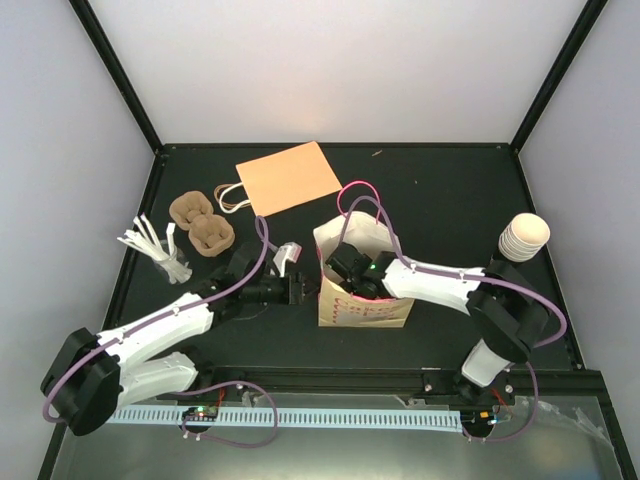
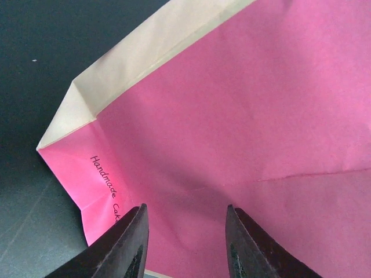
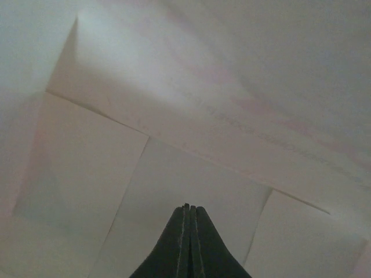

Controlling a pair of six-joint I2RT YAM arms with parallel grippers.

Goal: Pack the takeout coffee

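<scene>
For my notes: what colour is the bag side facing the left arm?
Pink with black lettering; the bag shows best in left wrist view.

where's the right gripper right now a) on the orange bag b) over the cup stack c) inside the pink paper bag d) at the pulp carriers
c, the right gripper reaches down into the standing pink paper bag, and its wrist view shows only the bag's pale folded inside

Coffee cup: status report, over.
Left gripper open beside pink bag. Right gripper shut, empty, inside bag. Coffee cup outside bag, far right. Right elbow beside it.
</scene>
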